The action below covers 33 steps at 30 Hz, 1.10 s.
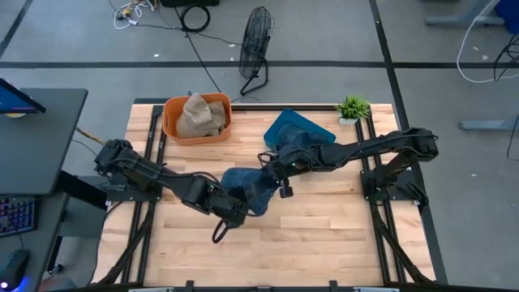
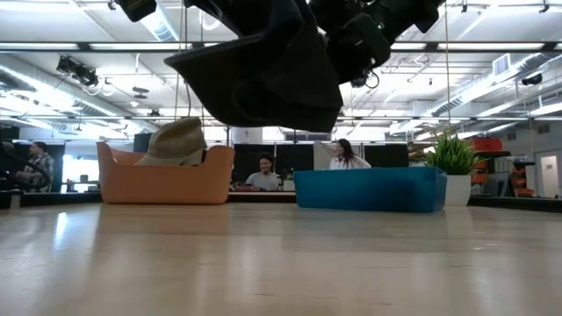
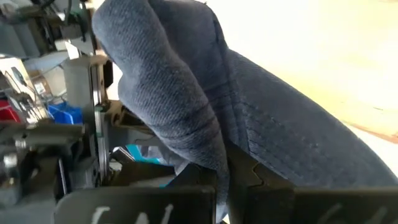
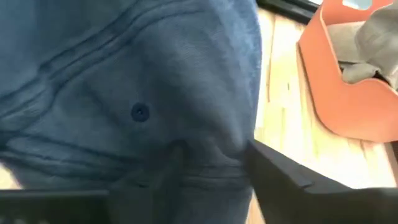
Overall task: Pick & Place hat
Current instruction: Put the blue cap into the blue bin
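Note:
A dark blue denim hat [image 1: 247, 188] hangs in the air over the middle of the table, between my two grippers. In the low view the hat [image 2: 263, 79] is well clear of the tabletop. My left gripper [image 1: 235, 212] is shut on the hat's near side. My right gripper [image 1: 272, 168] is closing on its far side. A tan hat [image 1: 197, 115] lies in an orange basket [image 1: 172, 122] at the far left. A blue bin [image 1: 302, 127] stands at the far edge, right of the basket. My left gripper pinches a fold of the hat's cloth [image 3: 211, 155] between its two fingers, at the hat's near edge. The hat is lifted clear of the table. My right gripper is closing on the hat's cloth [image 4: 211, 155] between its two fingers [image 4: 280, 171], on the side toward the far edge, below a small eyelet [image 4: 140, 112]. The cloth bunches between the fingers. The hat is lifted clear.
A small potted plant [image 1: 353, 108] stands at the far right corner. A fan [image 1: 253, 49] stands on the floor beyond the far edge. People sit in the room behind the table [image 2: 263, 173]. Bare wood [image 1: 324, 235] lies near the front edge.

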Tool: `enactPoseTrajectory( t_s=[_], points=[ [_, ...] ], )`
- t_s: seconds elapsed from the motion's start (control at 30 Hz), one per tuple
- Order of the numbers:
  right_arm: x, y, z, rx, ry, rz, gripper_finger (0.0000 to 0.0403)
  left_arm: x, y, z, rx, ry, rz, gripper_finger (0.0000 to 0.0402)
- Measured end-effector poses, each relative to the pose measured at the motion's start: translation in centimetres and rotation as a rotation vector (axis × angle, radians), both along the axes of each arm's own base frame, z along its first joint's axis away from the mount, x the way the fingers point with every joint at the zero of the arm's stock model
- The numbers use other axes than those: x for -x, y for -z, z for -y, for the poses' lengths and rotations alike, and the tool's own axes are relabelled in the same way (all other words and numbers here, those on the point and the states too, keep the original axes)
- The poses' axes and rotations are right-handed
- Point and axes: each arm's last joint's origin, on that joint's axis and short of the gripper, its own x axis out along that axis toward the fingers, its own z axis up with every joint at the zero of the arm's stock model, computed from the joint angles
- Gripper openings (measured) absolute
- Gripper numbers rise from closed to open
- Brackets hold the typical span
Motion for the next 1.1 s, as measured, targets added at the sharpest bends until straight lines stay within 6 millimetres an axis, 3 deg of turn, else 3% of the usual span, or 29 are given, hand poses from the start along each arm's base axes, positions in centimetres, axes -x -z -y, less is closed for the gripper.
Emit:
enactPoseTrajectory(
  t_s=[0.2,0.27,0.57,0.9,1.1],
  points=[
    [0.2,0.2,0.0,-0.017,0.0,-0.031,0.0039,-0.1,0.0,-0.3,0.003,-0.013,0.002,0.0007],
    [0.2,0.2,0.0,-0.038,0.017,-0.03,0.0014,-0.2,0.0,-0.5,0.025,-0.045,0.013,0.0007],
    [0.7,0.0,0.0,-0.074,0.078,-0.058,0.0007,-0.8,-0.2,-1.2,0.246,-0.316,0.154,0.0022],
    [1.8,-1.1,0.4,0.001,0.121,-0.06,0.0005,-0.9,-0.3,-1.2,0.337,-0.418,0.204,0.0107],
    [3.3,-3.1,1.0,0.02,0.139,-0.024,0.0004,-0.9,-0.3,-1.2,0.444,-0.542,0.258,0.0158]
  ],
)
